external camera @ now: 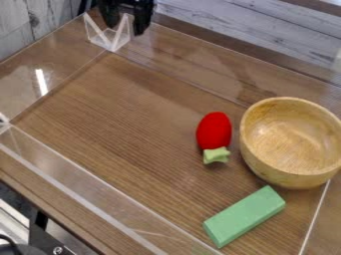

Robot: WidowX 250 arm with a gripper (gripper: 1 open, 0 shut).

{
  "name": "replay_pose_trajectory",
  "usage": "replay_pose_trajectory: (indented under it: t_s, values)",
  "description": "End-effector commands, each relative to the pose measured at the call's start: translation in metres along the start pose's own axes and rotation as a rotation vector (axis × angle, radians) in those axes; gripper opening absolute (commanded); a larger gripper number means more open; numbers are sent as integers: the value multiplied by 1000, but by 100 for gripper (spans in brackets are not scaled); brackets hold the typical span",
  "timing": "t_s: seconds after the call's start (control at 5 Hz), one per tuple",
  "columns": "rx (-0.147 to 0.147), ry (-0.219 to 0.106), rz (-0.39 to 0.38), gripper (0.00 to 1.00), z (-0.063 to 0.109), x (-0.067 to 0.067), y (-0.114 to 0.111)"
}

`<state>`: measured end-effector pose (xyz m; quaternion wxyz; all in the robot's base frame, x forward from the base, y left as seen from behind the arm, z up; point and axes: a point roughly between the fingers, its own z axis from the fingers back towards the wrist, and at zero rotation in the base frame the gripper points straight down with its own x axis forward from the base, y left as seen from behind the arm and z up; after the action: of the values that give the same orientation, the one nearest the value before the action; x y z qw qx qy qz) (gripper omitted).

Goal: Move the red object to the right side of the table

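Observation:
The red object (213, 131), a small oval toy fruit with a light green stem end pointing toward me, lies on the brown wood-grain table (120, 120) right of centre, just left of the wooden bowl. My gripper (119, 14) hangs at the far back left corner, well away from the fruit. Its dark fingers stand apart, open, with nothing between them. Only the lower part of the gripper shows at the top edge of the view.
A wooden bowl (290, 140) sits at the right, close to the fruit. A flat green block (245, 216) lies near the front right corner. Low clear acrylic walls (80, 189) border the tabletop, with a corner piece (107, 36) under the gripper.

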<state>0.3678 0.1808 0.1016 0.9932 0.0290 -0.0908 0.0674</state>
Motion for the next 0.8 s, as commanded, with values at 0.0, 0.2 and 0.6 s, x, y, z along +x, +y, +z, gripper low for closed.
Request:
replay_pose_trajectory:
  t_s: [0.0, 0.2, 0.6]
  values:
    - [26, -55, 49, 100, 23, 7, 4]
    - [27, -51, 93, 100, 23, 6, -1]
    - [14, -48, 112, 0, 29, 9, -5]
